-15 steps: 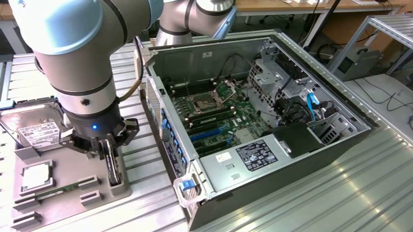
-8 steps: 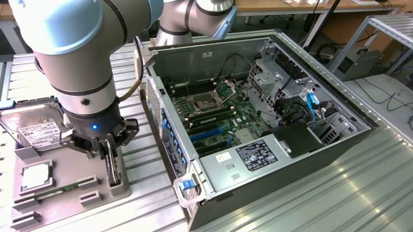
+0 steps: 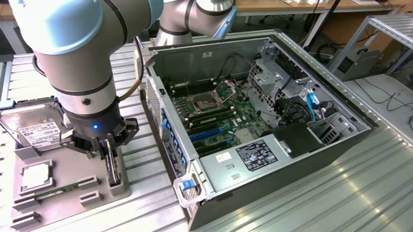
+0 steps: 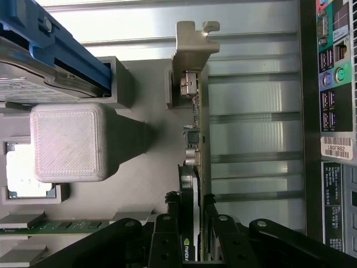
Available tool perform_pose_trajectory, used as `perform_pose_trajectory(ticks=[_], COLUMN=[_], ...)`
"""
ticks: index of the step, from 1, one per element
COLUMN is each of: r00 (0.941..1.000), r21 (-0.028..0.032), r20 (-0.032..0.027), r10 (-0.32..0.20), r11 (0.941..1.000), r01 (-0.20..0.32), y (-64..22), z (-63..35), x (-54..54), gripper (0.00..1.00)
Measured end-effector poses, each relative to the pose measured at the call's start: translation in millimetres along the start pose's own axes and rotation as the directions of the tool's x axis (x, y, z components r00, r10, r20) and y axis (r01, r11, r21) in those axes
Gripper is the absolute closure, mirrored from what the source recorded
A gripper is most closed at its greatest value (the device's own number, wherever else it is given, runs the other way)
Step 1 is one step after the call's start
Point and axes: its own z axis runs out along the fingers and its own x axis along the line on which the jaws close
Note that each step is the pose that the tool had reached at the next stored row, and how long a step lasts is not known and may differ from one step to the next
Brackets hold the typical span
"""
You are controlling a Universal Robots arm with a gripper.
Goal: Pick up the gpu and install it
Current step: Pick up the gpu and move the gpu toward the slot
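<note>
Ribbed metal table [image 3: 303,193] with the open PC case [image 3: 213,48] mid-frame and a grey tray [image 3: 67,205] at lower left. Your gripper [image 3: 111,153] is down over that tray, pinched onto both faces of the gpu [image 3: 115,171], which stands on edge in its slot, right of the hard drive [image 3: 38,130].
</note>
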Motion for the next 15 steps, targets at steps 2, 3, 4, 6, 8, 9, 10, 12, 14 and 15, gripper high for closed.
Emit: perform_pose_trajectory(ticks=[2,3,4,6,8,9,10,12,14,15], r00=[1.0000,1.0000,1.0000,0.9995,0.9993,0.9993,0.9993,0.9993,0.9993,0.9993], r21=[0.0001,0.0002,0.0004,0.0007,0.0009,0.0009,0.0009,0.0009,0.0009,0.0012], r20=[-0.0001,-0.0001,-0.0004,-0.0013,-0.0017,-0.0017,-0.0017,-0.0017,-0.0017,-0.0020], r10=[0.000,-0.003,-0.010,-0.031,-0.037,-0.037,-0.037,-0.037,-0.037,-0.037], r11=[1.0000,1.0000,1.0000,0.9995,0.9993,0.9993,0.9993,0.9993,0.9993,0.9993], r01=[0.000,0.003,0.010,0.031,0.037,0.037,0.037,0.037,0.037,0.037], y=[0.0,0.0,0.0,0.0,0.0,0.0,0.0,0.0,0.0,0.0], z=[0.0,0.0,0.0,0.0,0.0,0.0,0.0,0.0,0.0,-1.2], x=[0.0,0.0,0.0,0.0,0.0,0.0,0.0,0.0,0.0,0.0], gripper=[0.73,0.73,0.73,0.73,0.73,0.73,0.73,0.73,0.73,0.73])
